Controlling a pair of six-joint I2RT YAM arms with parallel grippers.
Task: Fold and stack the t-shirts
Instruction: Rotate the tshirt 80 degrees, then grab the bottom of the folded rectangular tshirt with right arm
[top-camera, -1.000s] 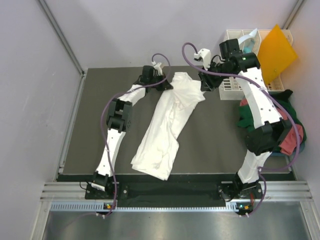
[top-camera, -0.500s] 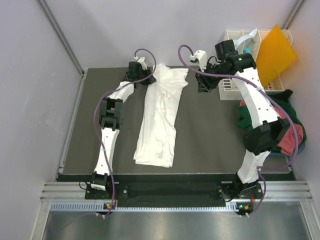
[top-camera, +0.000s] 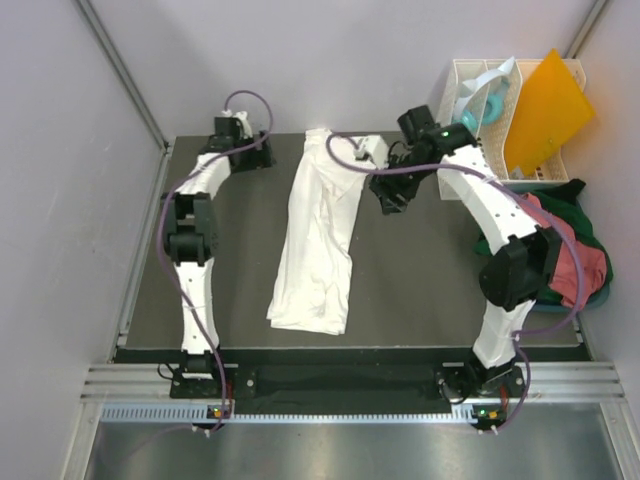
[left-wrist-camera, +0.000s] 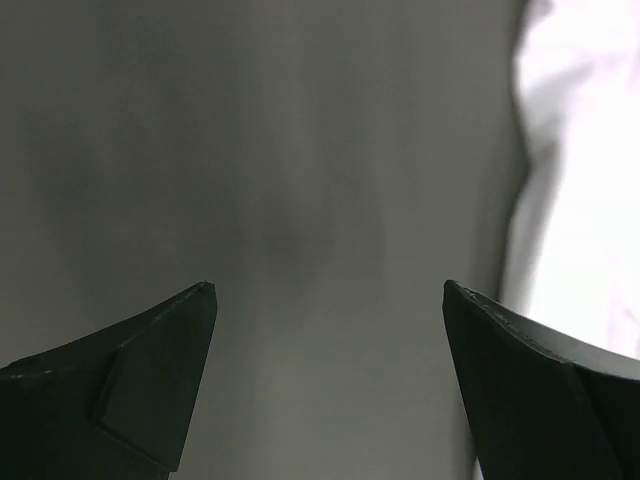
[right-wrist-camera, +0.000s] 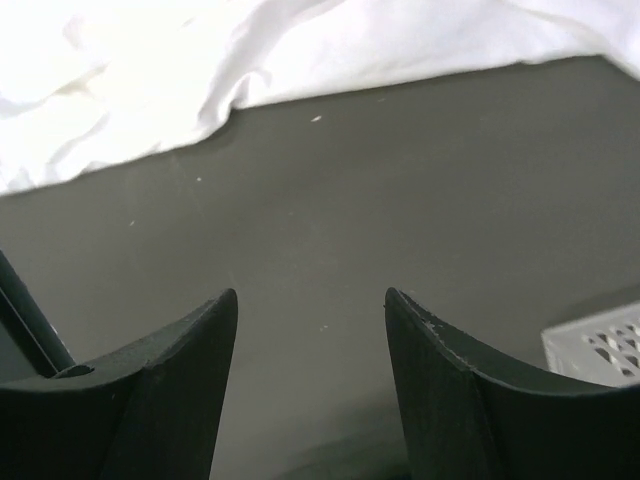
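Starting on the left, the left hand (left-wrist-camera: 330, 300) hangs over the bare dark surface (top-camera: 430, 290) near its far-left corner. Its fingers are spread wide with nothing between them and nothing touching them. The white t-shirt (top-camera: 320, 230) lies just to its right, showing only as a pale strip at the right edge of the left wrist view.

The shirt is drawn out into a long, narrow band down the middle of the surface. Its long axis runs from the far edge toward the arm bases, and it looks rumpled and partly doubled over rather than flat.

The right hand (right-wrist-camera: 310, 300) sits close beside the shirt's far end, on its right. Its fingers are moderately apart and empty, with cloth lying just beyond the tips. It looks the nearer of the two to fabric.

Any next grasp probably needs each hand to come inward to its own long edge of the shirt.

Farther right, a salmon-red shirt (top-camera: 590, 262) and a dark green shirt (top-camera: 588, 212) lie heaped at the surface's right edge, not yet folded.
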